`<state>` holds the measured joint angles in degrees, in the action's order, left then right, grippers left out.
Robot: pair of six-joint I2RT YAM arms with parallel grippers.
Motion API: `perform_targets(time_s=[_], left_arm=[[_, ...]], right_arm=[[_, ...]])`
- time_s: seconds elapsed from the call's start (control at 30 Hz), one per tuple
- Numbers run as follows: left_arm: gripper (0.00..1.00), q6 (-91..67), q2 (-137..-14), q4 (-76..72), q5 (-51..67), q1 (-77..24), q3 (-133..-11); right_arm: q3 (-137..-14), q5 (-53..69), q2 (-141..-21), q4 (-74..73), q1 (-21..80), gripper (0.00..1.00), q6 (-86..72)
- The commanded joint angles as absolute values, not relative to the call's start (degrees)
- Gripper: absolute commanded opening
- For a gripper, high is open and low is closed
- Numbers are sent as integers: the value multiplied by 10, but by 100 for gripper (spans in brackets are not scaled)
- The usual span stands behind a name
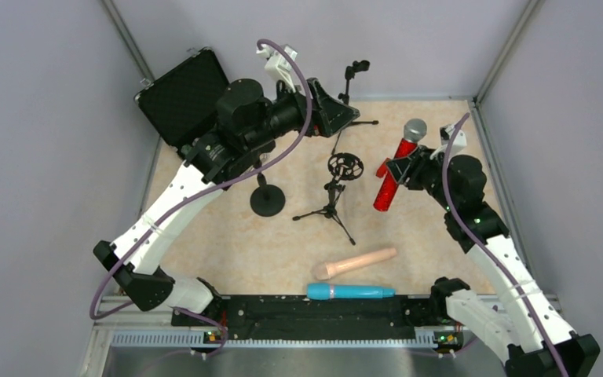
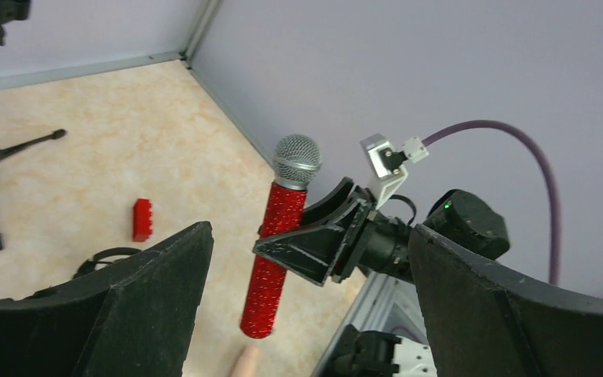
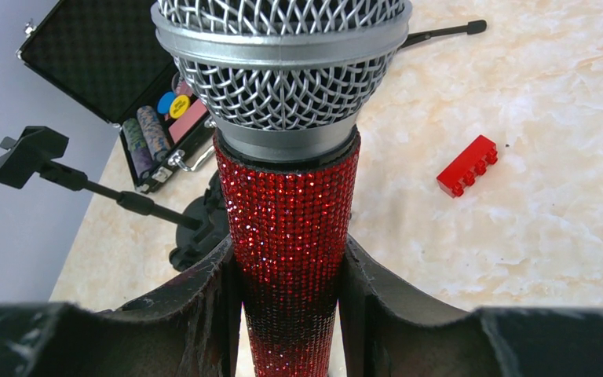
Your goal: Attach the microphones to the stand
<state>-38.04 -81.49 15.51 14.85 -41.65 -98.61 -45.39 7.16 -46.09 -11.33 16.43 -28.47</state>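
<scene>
Both fingers of the left gripper stood apart, empty, beside the clip stand. To its right, the right gripper clenched the red microphone mid-body. Shoved in crooked, it might tip that light stand.

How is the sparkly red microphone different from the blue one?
The red microphone glitters and has a silver mesh head; the blue microphone is cyan all over. The red one stands nearly upright, clamped in the right gripper; the blue one lies flat on the table. Both are stick-shaped.
</scene>
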Motion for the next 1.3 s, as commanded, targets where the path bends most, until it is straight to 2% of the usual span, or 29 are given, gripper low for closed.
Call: perform_targets(time_s=[0.0, 0.33, 0.6, 0.93, 1.27], left_arm=[[99, -295, -782, 137, 96, -416, -964], [99, -245, -768, 163, 39, -416, -890], [98, -202, -727, 92, 102, -416, -767], [97, -194, -722, 91, 104, -416, -717], [94, -195, -708, 70, 118, -416, -670]], right_arm=[[-486, 66, -479, -55, 160, 0, -268], [-532, 94, -528, -17, 160, 0, -257], [-565, 137, -569, 28, 160, 0, -261], [-602, 299, -650, 153, 161, 4, -247], [-604, 306, -671, 234, 161, 0, -184]])
